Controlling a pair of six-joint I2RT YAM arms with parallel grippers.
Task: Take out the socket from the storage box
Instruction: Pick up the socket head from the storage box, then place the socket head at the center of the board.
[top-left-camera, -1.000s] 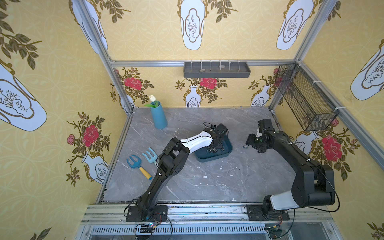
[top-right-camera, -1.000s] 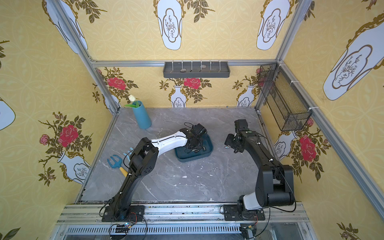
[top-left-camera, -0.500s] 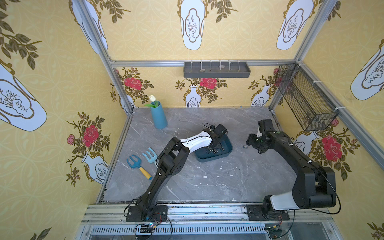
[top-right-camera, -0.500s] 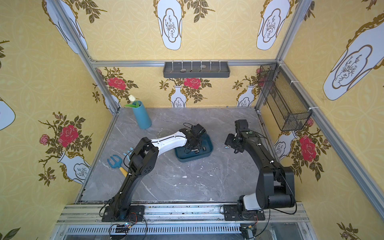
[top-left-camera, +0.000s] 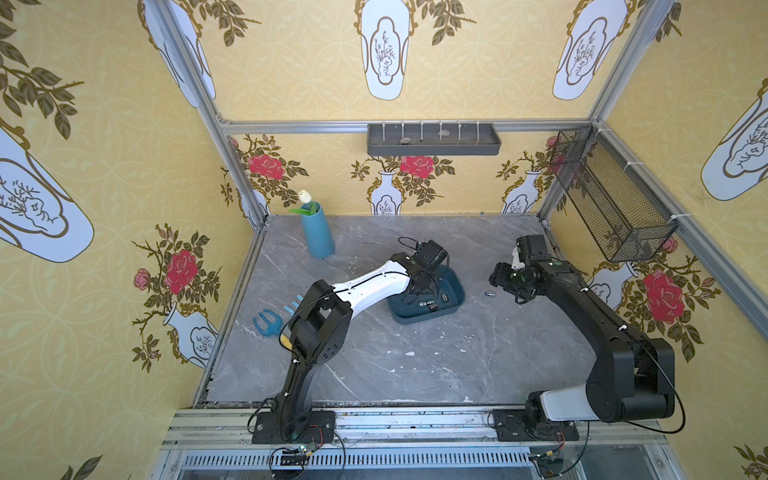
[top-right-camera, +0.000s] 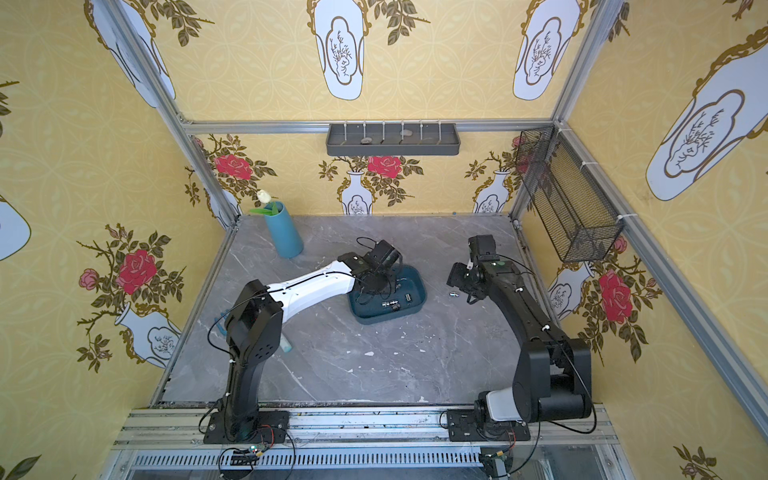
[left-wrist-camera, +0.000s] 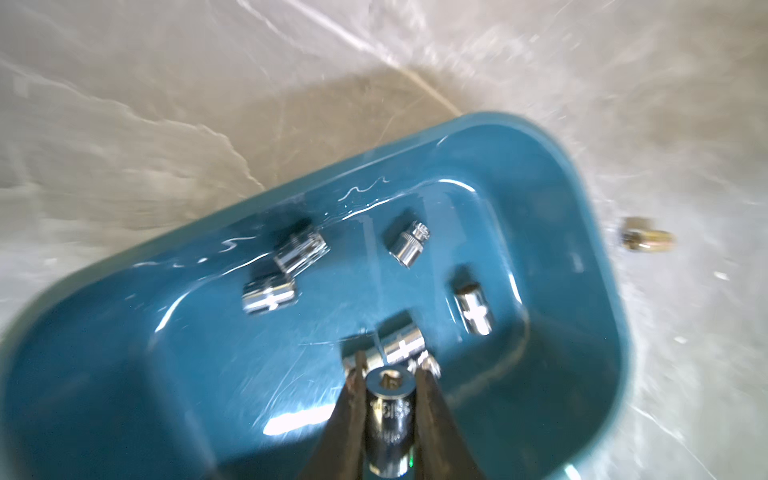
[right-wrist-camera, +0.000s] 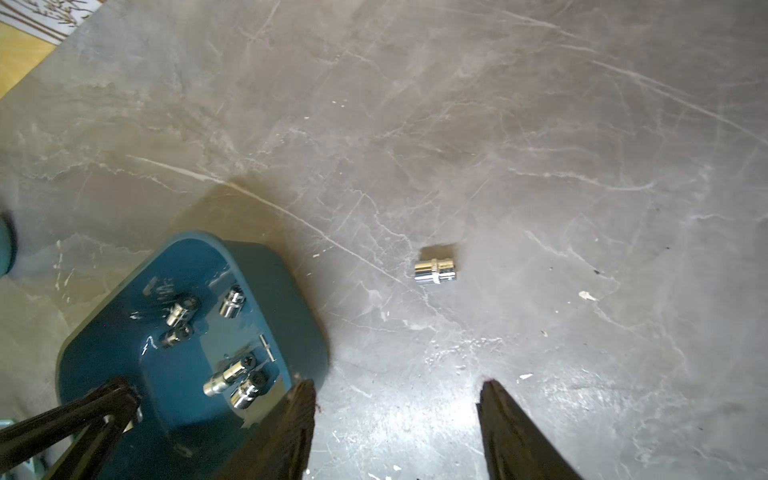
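The storage box (top-left-camera: 457, 286) (top-right-camera: 419, 286) is a shallow teal tub mid-table, and several chrome sockets lie loose in it (left-wrist-camera: 405, 247). My left gripper (left-wrist-camera: 390, 374) is raised above the box (left-wrist-camera: 561, 208). It is shut on one upright chrome socket (left-wrist-camera: 390, 415), which sits gripped between both fingers. This wrist view is blurred. Another socket (top-left-camera: 490, 294) (right-wrist-camera: 435, 271) lies on the table just right of the box. My right gripper (right-wrist-camera: 397, 390) hovers open beside the box (right-wrist-camera: 266, 282), near that socket, with nothing between its fingers.
A blue vase (top-left-camera: 318, 232) with a white tulip stands at the back left. Blue toy garden tools (top-left-camera: 268, 322) lie by the left wall. A grey divided tray (top-left-camera: 432, 141) hangs on the back wall. A black wire basket (top-left-camera: 615, 199) hangs on the right wall.
My left gripper's jaws have closed on a socket inside the box. The right arm has moved slightly.
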